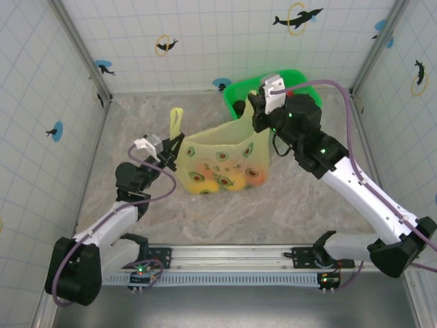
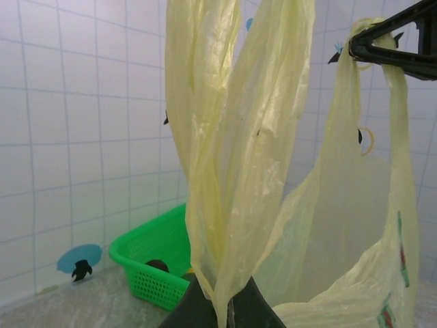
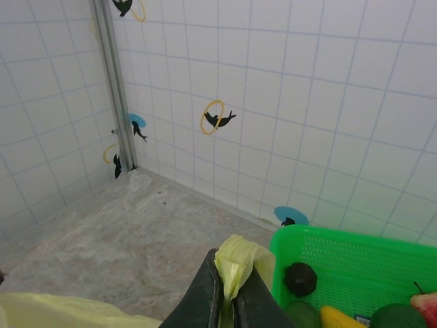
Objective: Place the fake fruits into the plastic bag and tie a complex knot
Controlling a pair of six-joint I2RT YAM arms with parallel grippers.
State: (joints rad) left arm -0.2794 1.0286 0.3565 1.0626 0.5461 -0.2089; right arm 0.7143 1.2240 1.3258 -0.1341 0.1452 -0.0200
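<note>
The plastic bag (image 1: 225, 158), yellow-green film with avocado prints, hangs stretched between both grippers above the table. Orange and yellow fake fruits (image 1: 233, 182) show through its bottom. My left gripper (image 1: 173, 149) is shut on the left handle (image 2: 232, 137), whose loop sticks up past the fingers. My right gripper (image 1: 257, 109) is shut on the right handle (image 3: 239, 261), a bunched fold squeezed between its fingers (image 3: 208, 294). In the left wrist view my left gripper (image 2: 229, 309) pinches the film at the bottom edge, and the right gripper's fingers (image 2: 399, 48) clamp the other handle at top right.
A bright green basket (image 1: 240, 90) stands at the back right, just behind the right gripper. It holds more fruits: a near-black one (image 3: 300, 279), a yellow one (image 3: 341, 318), a dark green one (image 3: 397, 318) and a red one (image 3: 427, 303). Tiled walls enclose the table.
</note>
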